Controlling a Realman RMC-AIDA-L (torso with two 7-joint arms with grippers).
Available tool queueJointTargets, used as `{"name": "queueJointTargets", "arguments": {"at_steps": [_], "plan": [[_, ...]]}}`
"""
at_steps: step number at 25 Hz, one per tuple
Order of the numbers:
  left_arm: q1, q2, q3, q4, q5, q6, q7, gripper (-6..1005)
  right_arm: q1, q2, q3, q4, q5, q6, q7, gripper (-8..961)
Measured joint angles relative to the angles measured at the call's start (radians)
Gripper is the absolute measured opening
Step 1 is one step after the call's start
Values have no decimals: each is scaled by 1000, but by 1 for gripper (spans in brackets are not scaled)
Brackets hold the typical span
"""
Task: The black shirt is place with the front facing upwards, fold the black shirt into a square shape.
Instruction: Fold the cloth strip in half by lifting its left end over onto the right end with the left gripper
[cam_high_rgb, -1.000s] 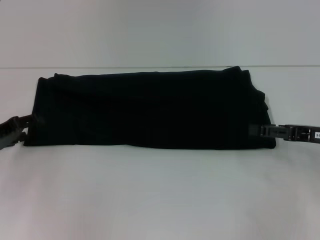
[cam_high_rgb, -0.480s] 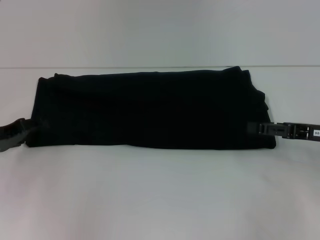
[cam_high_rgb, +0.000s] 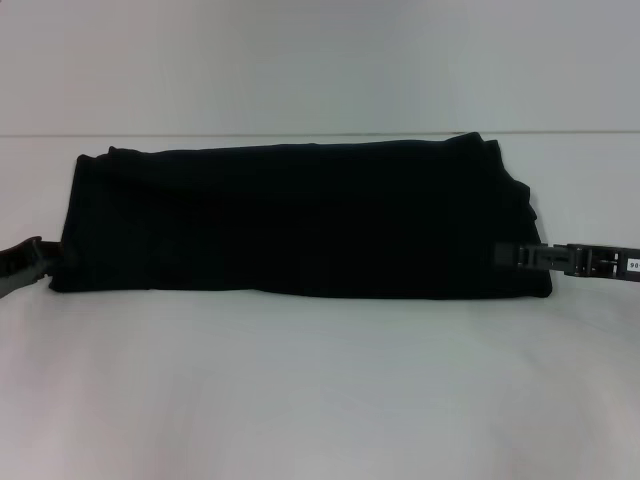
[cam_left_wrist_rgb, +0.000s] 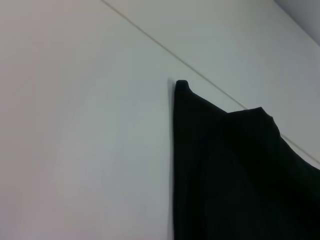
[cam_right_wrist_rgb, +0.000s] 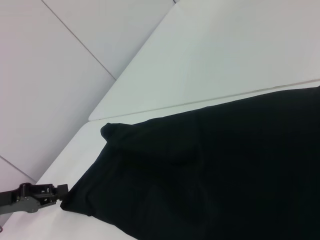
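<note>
Black shirt (cam_high_rgb: 300, 220) folded to a long band; left gripper (cam_high_rgb: 45, 255) and right gripper (cam_high_rgb: 505, 256) at opposite ends (finger state indiscernible). Next, presumably: fold ends inward.

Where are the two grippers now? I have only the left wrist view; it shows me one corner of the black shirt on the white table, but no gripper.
Observer: In the head view the left gripper is low at the left end of the black shirt, by its near corner.
Operator: And the right one?
Observer: The right gripper comes in from the side, with its tip over the shirt's right end, close to the near edge.
Operator: What shape has the shirt?
Observer: It is a long band across the table, much wider than deep, not yet a square.
</note>
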Motion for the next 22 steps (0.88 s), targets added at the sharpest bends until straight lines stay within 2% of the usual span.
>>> {"name": "queueJointTargets", "arguments": {"at_steps": [7,12,22], "plan": [[-3,-2,1,0,6,-2,3,239,1,0,0,0,2,0,0,941],[2,-5,-8,7,5,-4,3,60,6,0,0,0,1,0,0,941],[9,-15,-9,17,7,-21,15,457,9,1,-1,0,-1,-4,0,941]]}}
